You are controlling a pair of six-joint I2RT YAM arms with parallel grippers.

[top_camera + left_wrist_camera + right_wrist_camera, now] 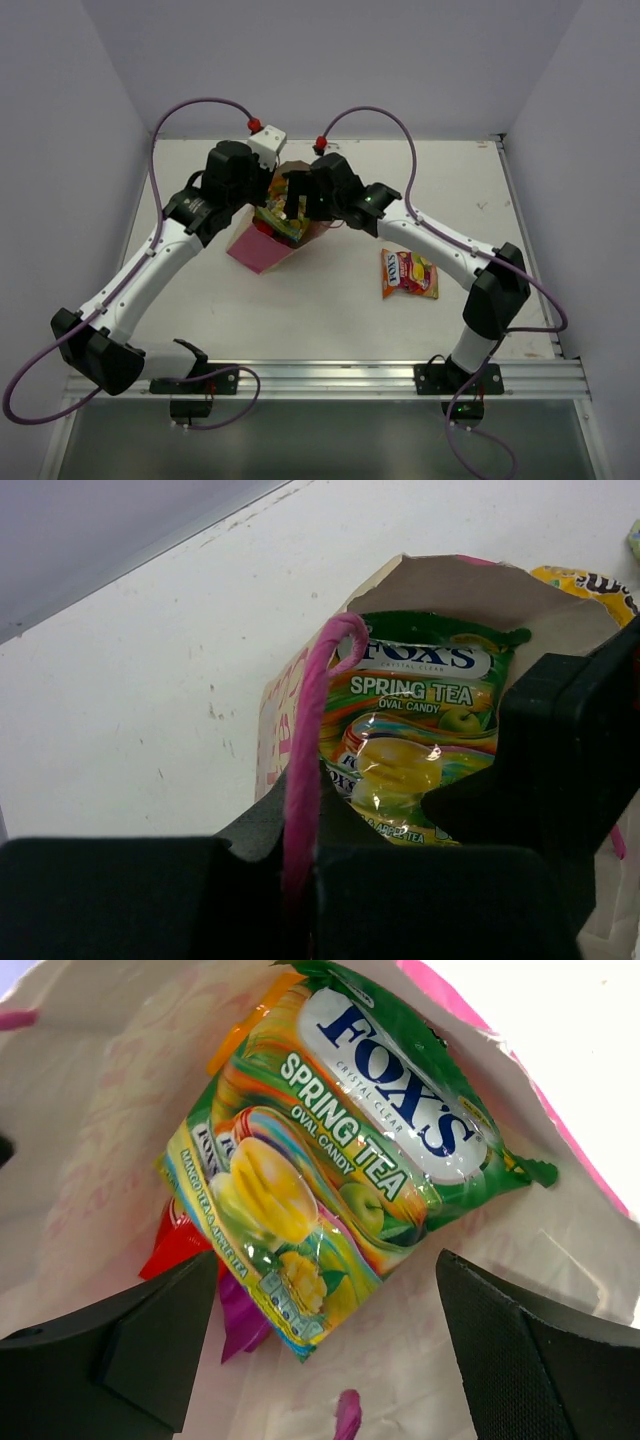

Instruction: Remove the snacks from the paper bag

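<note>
The pink paper bag (258, 252) leans on the table with its mouth turned up toward both grippers. My left gripper (262, 200) is shut on the bag's pink cord handle (308, 770), holding the mouth open. My right gripper (297, 207) is open at the bag's mouth, with one finger on each side of a green Fox's candy packet (330, 1150) without touching it. Under that packet lie a red packet (172, 1247), a magenta packet (240, 1322) and an orange one (250, 1028). The green packet also shows in the left wrist view (420, 720). A red-yellow packet (408, 274) lies on the table to the right.
A yellow packet (590, 585) shows just past the bag's far rim. My right gripper's black body (570, 750) is close beside my left one. The white table (330, 310) has walls at the back and on both sides.
</note>
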